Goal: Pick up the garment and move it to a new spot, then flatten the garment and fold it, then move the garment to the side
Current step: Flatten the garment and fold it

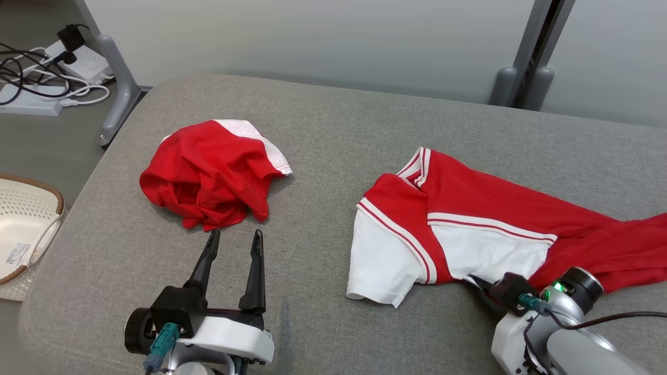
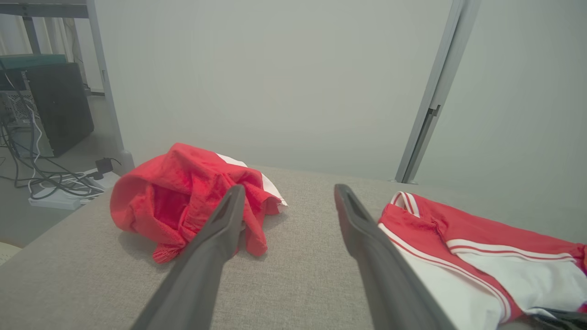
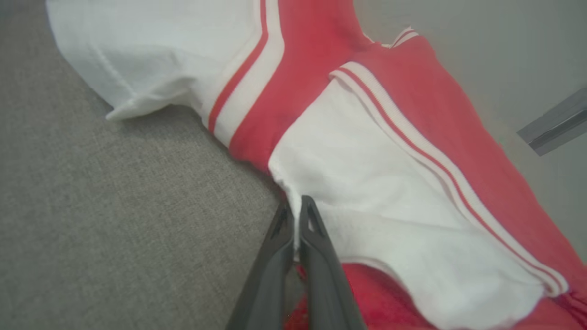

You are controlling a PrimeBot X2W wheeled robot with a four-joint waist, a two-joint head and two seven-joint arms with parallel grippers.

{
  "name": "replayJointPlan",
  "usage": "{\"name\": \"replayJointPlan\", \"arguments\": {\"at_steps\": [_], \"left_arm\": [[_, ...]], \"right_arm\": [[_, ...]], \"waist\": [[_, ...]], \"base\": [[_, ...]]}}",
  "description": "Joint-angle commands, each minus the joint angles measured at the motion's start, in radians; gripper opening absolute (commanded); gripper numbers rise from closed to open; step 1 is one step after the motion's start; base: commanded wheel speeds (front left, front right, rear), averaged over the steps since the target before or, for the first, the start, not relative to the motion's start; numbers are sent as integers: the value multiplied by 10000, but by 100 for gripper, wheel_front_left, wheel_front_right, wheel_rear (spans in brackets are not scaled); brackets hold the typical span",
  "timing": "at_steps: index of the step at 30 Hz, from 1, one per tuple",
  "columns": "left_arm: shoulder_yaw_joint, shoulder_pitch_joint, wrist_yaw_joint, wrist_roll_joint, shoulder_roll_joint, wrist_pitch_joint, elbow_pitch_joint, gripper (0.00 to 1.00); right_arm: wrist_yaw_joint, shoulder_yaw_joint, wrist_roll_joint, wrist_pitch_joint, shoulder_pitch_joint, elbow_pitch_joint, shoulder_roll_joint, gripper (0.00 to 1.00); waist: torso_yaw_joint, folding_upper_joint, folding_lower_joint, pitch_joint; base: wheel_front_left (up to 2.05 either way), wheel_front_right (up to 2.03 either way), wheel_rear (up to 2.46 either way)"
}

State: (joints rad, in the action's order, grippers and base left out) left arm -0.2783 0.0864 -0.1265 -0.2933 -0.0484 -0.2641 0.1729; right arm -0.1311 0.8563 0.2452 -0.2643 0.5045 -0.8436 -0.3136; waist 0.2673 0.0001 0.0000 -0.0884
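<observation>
A red and white garment lies partly spread on the right half of the grey padded surface, its red body trailing off to the right. My right gripper is at its near edge, shut on the hem of the white panel; in the right wrist view the fingers pinch a fold of white cloth. My left gripper stands open just in front of a crumpled red and white garment at the left, apart from it. The left wrist view shows this heap, the open left gripper and the spread garment.
A cream basket sits on the floor off the surface's left edge. Power strips and cables lie at the far left by a grey frame leg. Grey posts and a pale partition stand behind.
</observation>
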Motion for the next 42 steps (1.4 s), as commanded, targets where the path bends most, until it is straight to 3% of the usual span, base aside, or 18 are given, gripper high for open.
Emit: {"name": "replayJointPlan", "arguments": {"at_steps": [1,9,15,20,25,30,31,32,33,42], "left_arm": [[33,149,-60,-15,-39,-2,4,100],[76,48,-40,53,-38,-2,-38,100],[-74,388,17,-9,-38,-2,-153,100],[-356,836,40,-106,-36,-2,-264,100],[-805,1376,-7,-311,-35,-2,-404,100],[-1102,1594,-83,-452,-35,-2,-543,100],[-1178,1634,-77,-499,-33,-2,-568,100],[-1248,1671,-110,-535,-36,-2,-587,100],[-1290,1694,-143,-596,-42,-2,-599,100],[-1312,1736,-311,-590,-35,-2,-576,100]], "right_arm": [[6,-85,59,-5,129,99,-77,0],[6,-1005,402,-5,368,1352,-767,0],[5,-1827,835,-4,1649,1678,-1499,0],[5,-2017,876,191,3497,1136,-2322,0],[6,-2100,601,369,5909,-319,-3332,0],[6,-2511,-72,258,7225,-1585,-3689,0],[5,-2623,-274,230,7432,-1898,-3686,30],[5,-2695,-456,200,7593,-2178,-3646,75],[5,-2760,-565,174,7716,-2425,-3581,100],[5,-2755,-724,22,7315,-3531,-2586,100]], "waist": [[-26,-1,0,22],[-282,-1,0,85],[-256,-1,0,-461],[75,-1,0,-1346],[736,-1,0,-2422],[1102,-1,0,-2918],[1179,-1,0,-2986],[1251,-1,0,-3023],[1312,-1,0,-3043],[1142,-1,0,-2700]], "base": [[0,0,0],[0,0,0],[0,0,0],[0,0,0],[0,0,0],[0,0,0],[0,0,0],[0,0,0],[0,0,0],[0,0,0]]}}
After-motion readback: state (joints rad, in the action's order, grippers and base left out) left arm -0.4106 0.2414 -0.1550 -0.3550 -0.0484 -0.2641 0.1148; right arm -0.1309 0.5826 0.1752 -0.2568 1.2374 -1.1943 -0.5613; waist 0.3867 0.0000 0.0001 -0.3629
